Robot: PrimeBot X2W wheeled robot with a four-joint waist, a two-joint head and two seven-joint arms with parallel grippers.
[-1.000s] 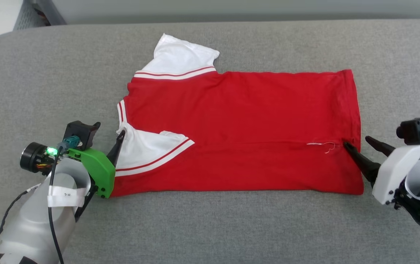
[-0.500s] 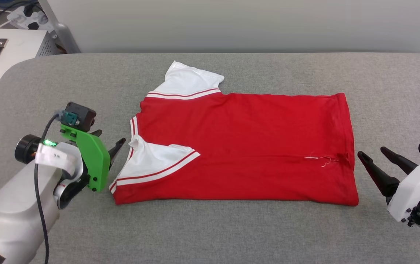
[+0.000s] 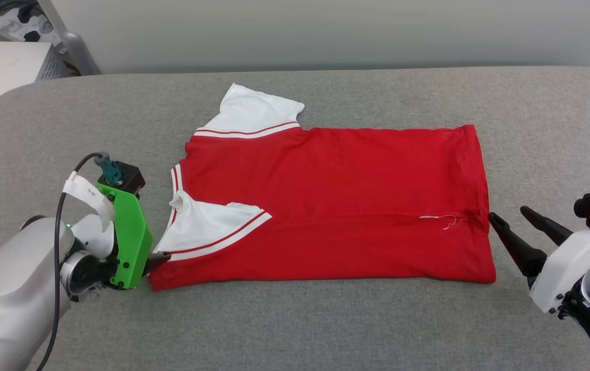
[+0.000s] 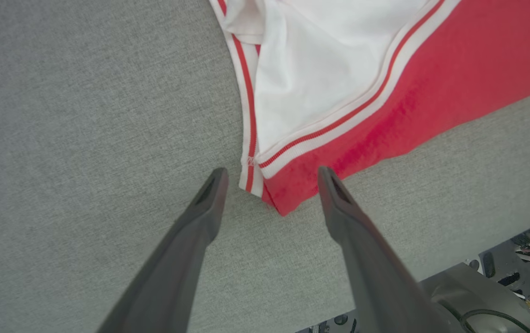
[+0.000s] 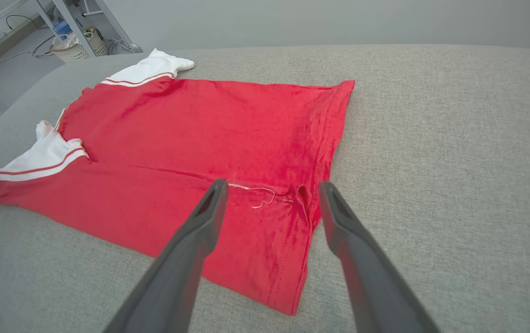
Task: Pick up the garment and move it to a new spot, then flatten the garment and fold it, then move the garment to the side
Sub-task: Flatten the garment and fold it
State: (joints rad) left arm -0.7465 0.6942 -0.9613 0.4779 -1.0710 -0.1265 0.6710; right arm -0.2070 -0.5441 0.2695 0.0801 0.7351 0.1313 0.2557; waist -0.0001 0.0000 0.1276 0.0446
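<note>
My left tool (image 4: 271, 173) stands wide open with nothing in it. Its two dark fingers straddle the near left corner of the shirt (image 3: 336, 196), where the striped trim (image 4: 325, 129) of a white sleeve (image 3: 207, 226) meets the red cloth. The tips are right at that corner, but I cannot tell whether they touch it. My right tool (image 5: 272, 183) is just as wide open and holds nothing either. In the head view its tips sit just beside the hem (image 3: 480, 196) at the shirt's right end, level with a loose white thread (image 3: 441, 220). In the right wrist view the hem runs up between the two fingers, one over red cloth and the other over bare grey. The shirt lies flat across the middle of the bench (image 3: 295, 319), collar end toward my left and hem toward my right. The near sleeve is folded in on top of the red body, and the far sleeve (image 3: 253, 111) sticks out past the far edge. A faint line runs along the cloth from the near sleeve to the thread. Beyond the bench's far left corner stands a white box (image 3: 6, 67) with a dark handle.
</note>
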